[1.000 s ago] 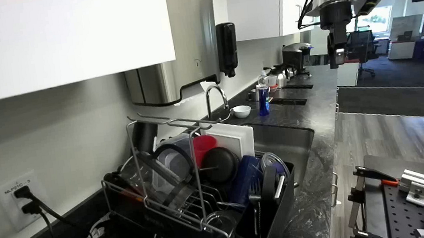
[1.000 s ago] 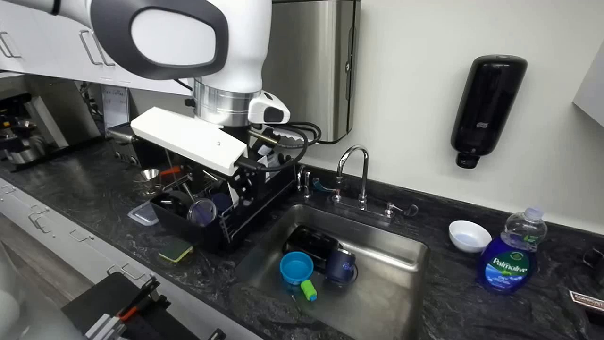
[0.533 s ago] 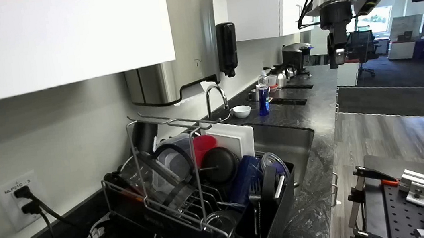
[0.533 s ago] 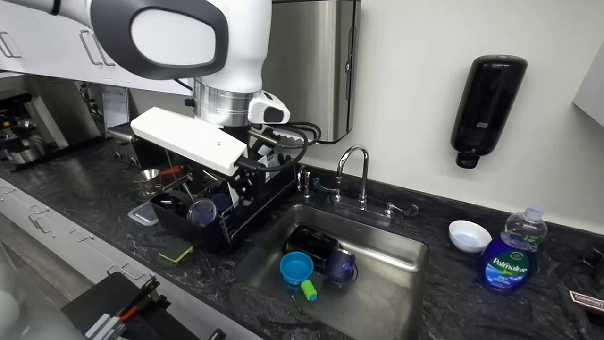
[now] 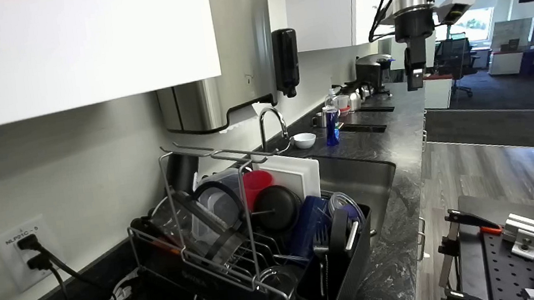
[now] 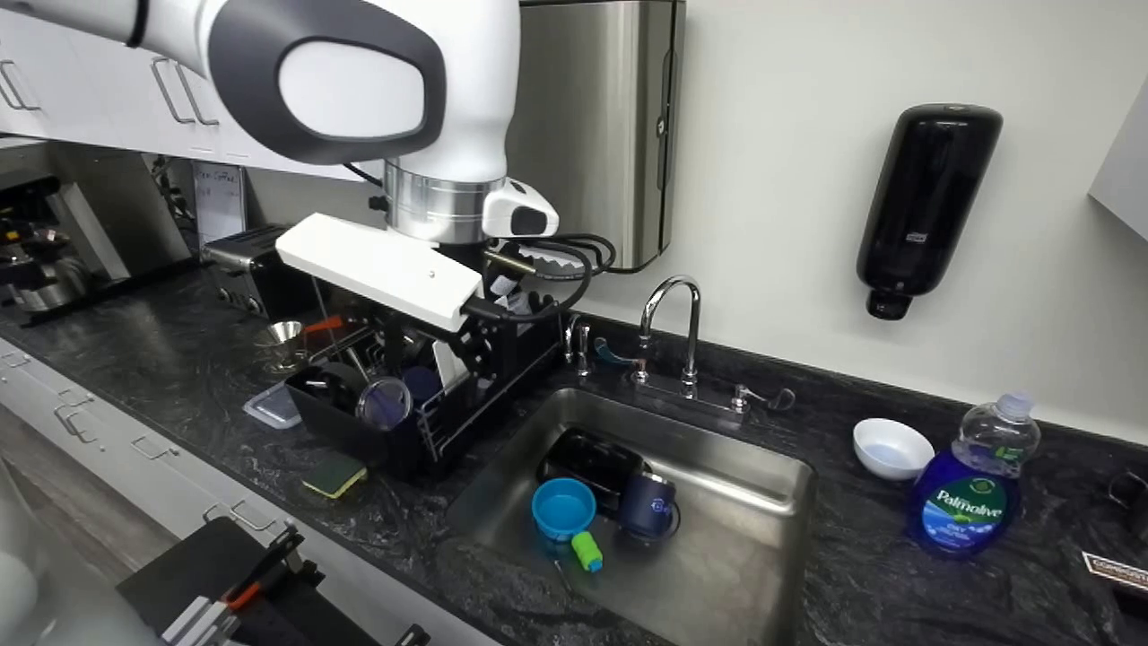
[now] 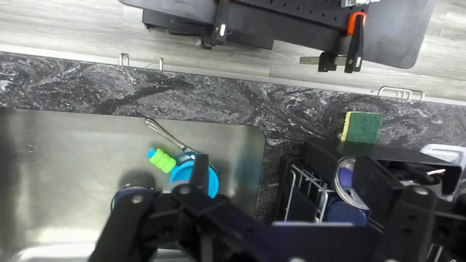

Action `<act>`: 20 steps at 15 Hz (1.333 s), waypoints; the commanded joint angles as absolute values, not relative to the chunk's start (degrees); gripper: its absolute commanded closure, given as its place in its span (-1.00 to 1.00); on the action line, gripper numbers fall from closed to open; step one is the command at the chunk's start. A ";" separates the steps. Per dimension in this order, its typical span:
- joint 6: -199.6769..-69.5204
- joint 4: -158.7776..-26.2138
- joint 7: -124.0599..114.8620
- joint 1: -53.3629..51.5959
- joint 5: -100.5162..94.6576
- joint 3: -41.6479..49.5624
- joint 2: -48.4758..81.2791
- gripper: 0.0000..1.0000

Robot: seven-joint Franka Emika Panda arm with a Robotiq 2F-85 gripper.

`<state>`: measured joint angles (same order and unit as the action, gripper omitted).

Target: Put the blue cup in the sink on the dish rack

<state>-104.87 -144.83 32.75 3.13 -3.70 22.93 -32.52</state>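
Arm (image 6: 466,99) shifted slightly; navy-blue cup (image 6: 644,507) in sink (image 6: 717,565), pale-marked; jaws spread wide.

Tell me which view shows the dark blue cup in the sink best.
An exterior view, where nothing covers the dark blue cup and its marking shows. In the wrist view the gripper hides much of it. In an exterior view with the dish rack in the foreground, it isn't visible.

We identify a rectangular grey metal sink (image 6: 726,574), a cylindrical navy-blue cup (image 6: 646,507) with paler marking, a rectangular black-and-grey wire dish rack (image 5: 228,292), and a long black countertop (image 7: 218,98) with swirled pale-grey marbling.
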 commanded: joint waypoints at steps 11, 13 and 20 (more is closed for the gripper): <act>-143.70 -146.64 27.03 3.64 -1.29 15.53 -8.51 -1.00; -149.05 -146.05 27.52 3.67 0.20 14.78 -3.74 -1.00; -158.87 -140.66 26.47 5.46 4.39 9.12 10.05 -1.00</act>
<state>-157.08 -143.99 27.34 3.20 4.22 11.98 5.48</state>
